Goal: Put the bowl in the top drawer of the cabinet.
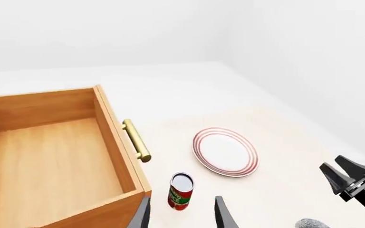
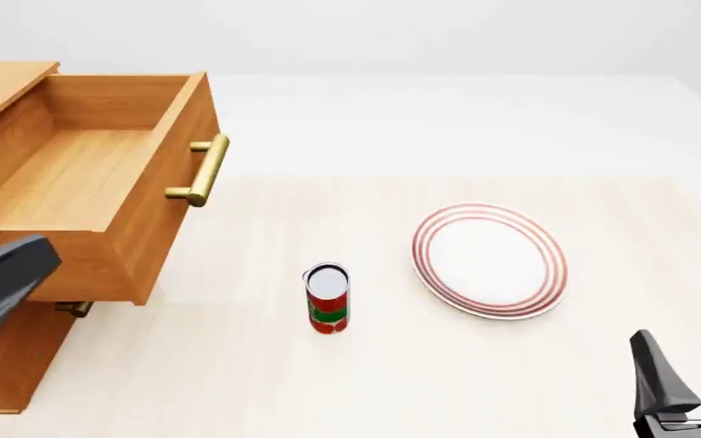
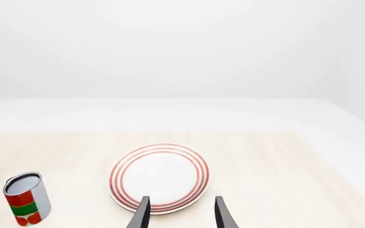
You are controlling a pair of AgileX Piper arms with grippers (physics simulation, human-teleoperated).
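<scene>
The bowl shows only in part, near the right gripper. The right gripper (image 2: 692, 370) and left gripper (image 1: 181, 209) hang parted, empty. Beyond the left gripper, the orange-brown wooden top drawer (image 2: 107, 164) is open and empty; loading remains.

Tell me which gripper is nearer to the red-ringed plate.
The right gripper. It sits open just on the near side of the plate, slightly to its right. The left gripper hangs open by the open drawer, beyond the can from the plate.
</scene>
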